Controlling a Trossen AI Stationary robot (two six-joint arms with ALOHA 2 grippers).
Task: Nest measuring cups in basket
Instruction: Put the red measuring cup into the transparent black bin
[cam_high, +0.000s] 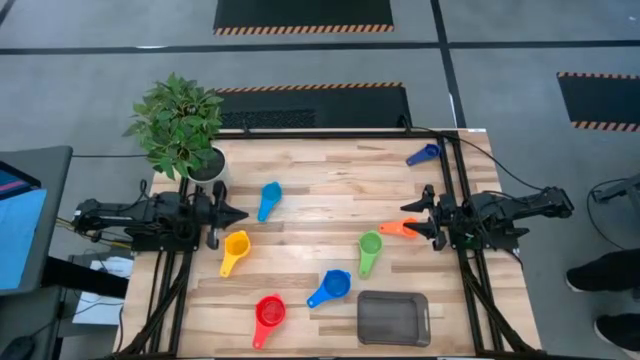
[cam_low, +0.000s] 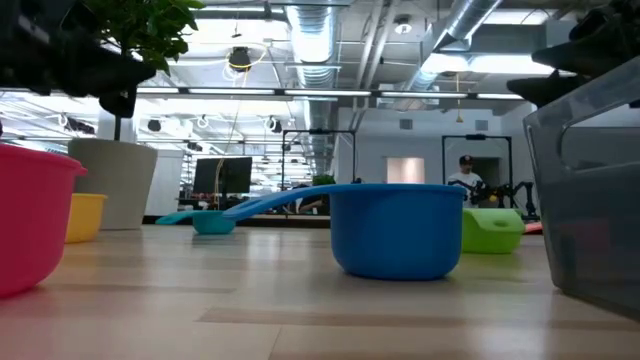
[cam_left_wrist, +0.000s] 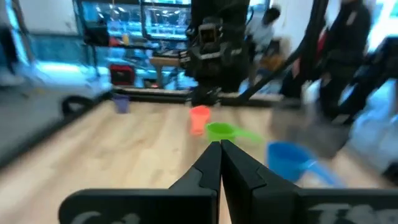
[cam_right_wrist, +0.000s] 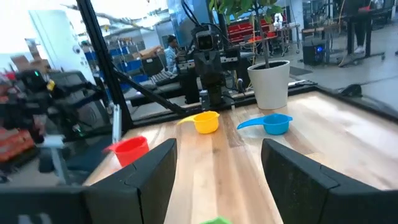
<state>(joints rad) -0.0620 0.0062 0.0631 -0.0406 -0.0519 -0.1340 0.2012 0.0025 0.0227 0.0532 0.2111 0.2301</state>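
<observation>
Nothing nested yet: basket (cam_high: 393, 319) sits empty at the table's front edge, cups scattered, orange cup (cam_high: 398, 229) just beside the right gripper (cam_high: 412, 218). Right gripper wide open, holding nothing; left gripper (cam_high: 240, 213) shut, empty, waiting near the yellow cup (cam_high: 235, 245). Next move likely: right closes empty.

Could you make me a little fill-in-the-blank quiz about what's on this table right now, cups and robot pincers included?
1. The basket at the table's near edge holds ____ cups.
2. The left pincer is shut, while the right pincer is ____.
3. The cup lying closest to the right pincer is the ____ one.
4. Beside the potted plant, the cup lying closest to the left pincer's tip is the light ____ one.

Missing words: no; open; orange; blue
</observation>
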